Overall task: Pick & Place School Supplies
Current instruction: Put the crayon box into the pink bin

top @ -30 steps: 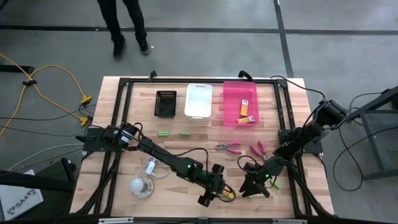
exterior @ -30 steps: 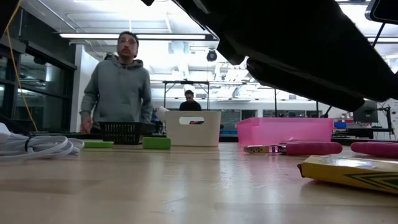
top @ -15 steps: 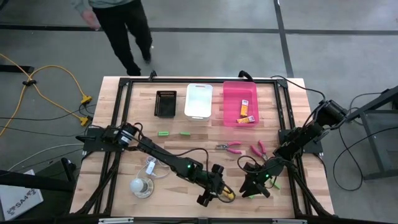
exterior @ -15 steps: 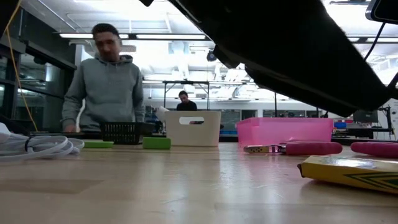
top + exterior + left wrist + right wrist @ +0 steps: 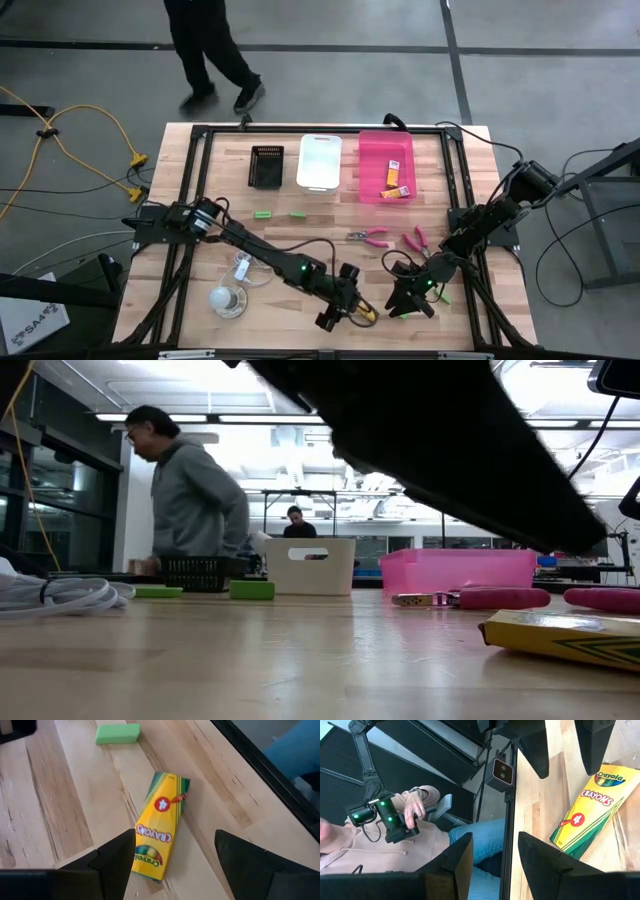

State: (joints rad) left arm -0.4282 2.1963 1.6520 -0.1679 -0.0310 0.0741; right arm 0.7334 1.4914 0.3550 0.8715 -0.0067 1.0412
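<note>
- The left gripper (image 5: 172, 865) hangs low over the near edge of the wooden table (image 5: 300, 240), its jaws spread wide apart and empty; the yellow cardboard crayon box (image 5: 159, 827) lies flat on the wood between and just ahead of them, untouched.
- The right gripper (image 5: 495, 857) sits just beside it, jaws partly apart with nothing between them; the same crayon box (image 5: 592, 807) lies close in front of it.
- Since a second ago the left jaws have opened slightly wider and the left arm has shifted slightly; the right arm and every item on the table are unmoved. The person in the grey hoodie (image 5: 185, 500) has walked sideways behind the table.
- A small green eraser-like block (image 5: 117, 733) lies beyond the box in the left wrist view.
- Two pink-handled pliers (image 5: 372, 237) lie mid-table, and two more green pieces (image 5: 263, 214) lie further left.
- At the far edge stand a black mesh basket (image 5: 267, 166), a white bin (image 5: 320, 162) and a pink bin (image 5: 372, 170) holding two orange packets (image 5: 397, 180).
- A coiled white cord (image 5: 243, 268) and a pale round disc (image 5: 226, 299) lie at the near left.
</note>
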